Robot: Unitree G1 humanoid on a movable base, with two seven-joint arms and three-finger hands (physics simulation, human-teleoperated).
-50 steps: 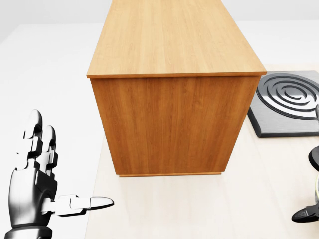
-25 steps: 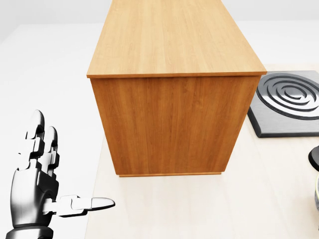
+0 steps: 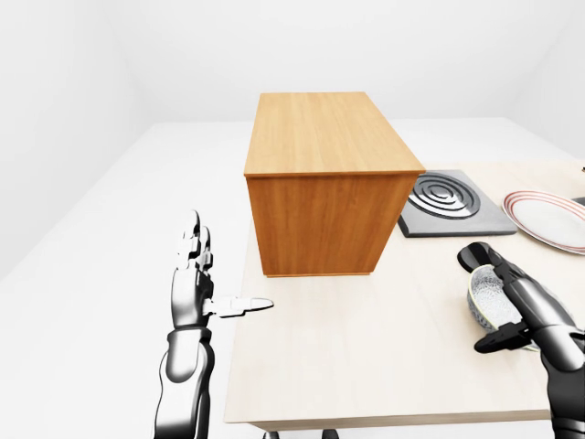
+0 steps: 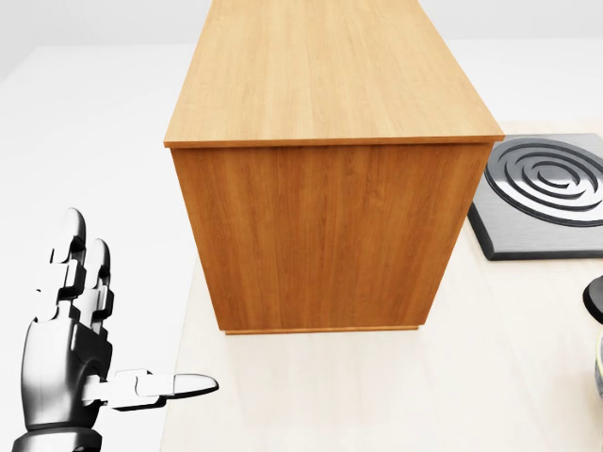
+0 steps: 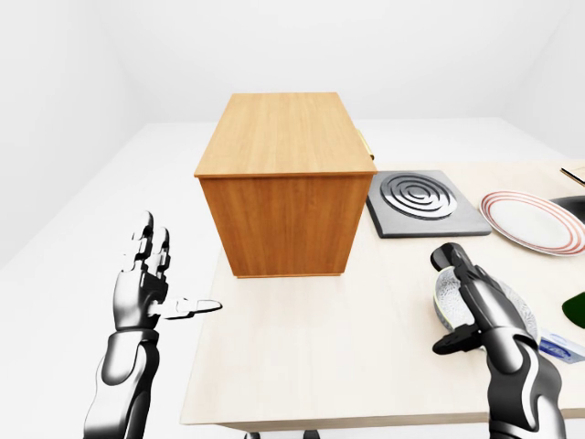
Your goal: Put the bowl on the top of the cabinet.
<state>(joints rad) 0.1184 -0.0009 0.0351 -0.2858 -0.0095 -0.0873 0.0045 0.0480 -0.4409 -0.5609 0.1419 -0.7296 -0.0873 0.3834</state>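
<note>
Bowl (image 5: 462, 297) on desk (image 5: 347, 357), well right of cabinet (image 5: 279, 183), tilted within our right hand (image 5: 471, 306); fingers wrap rim, grip looks closed. Left hand (image 3: 192, 293) spread, empty, left of cabinet. We judge next move: lift bowl up-left onto cabinet top.

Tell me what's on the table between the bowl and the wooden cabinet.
Nothing: in the left-eye view, bare table runs from the bowl, held by the right hand, to the cabinet.
</note>
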